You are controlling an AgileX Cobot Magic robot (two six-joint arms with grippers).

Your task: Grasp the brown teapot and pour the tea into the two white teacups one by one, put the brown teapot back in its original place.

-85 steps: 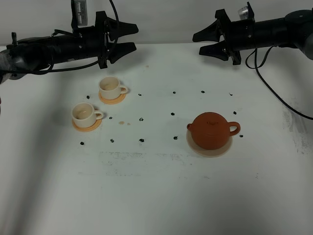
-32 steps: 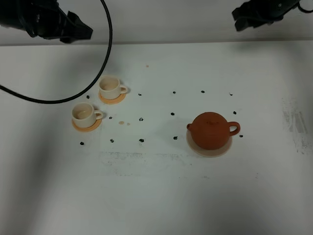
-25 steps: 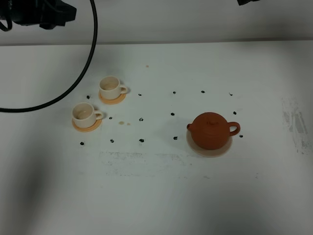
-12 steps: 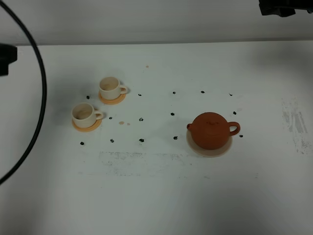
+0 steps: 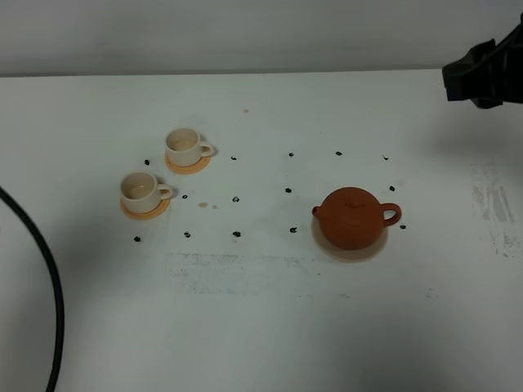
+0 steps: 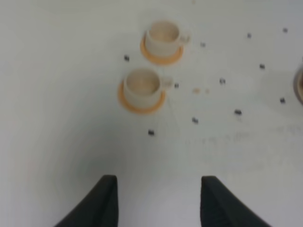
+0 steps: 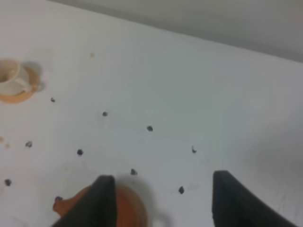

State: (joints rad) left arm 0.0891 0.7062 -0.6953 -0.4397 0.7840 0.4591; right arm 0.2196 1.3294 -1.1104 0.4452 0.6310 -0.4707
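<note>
At the far left of the high view only a cable (image 5: 49, 310) curves along the table (image 5: 261, 327) edge. The left arm itself is gone from that view. It has swung out and up in the last second or so. The left gripper (image 6: 158, 203) hangs high with its jaws spread wide and nothing between them, looking down on the cups (image 6: 142, 85).

The cups (image 5: 140, 192) stand where they stood 3.4 s ago, each on its small coaster (image 5: 145, 211), left of centre and well apart from the teapot (image 5: 353, 216). Whether they hold tea I cannot tell.

The teapot has not moved either. It sits upright on the big coaster (image 5: 350, 251), right of centre, spout to the left and handle to the right, lid on.

At the right edge, the right arm (image 5: 486, 72) has dropped back into view, lower than half a second ago. The right gripper (image 7: 163, 201) is spread and empty, with the teapot (image 7: 129, 208) showing low between its fingers (image 7: 105, 198).

3.4 s ago both arms reached over the table's far edge. Now the left is clear and the right looks set to go for the handle. The grasp is not yet begun.
</note>
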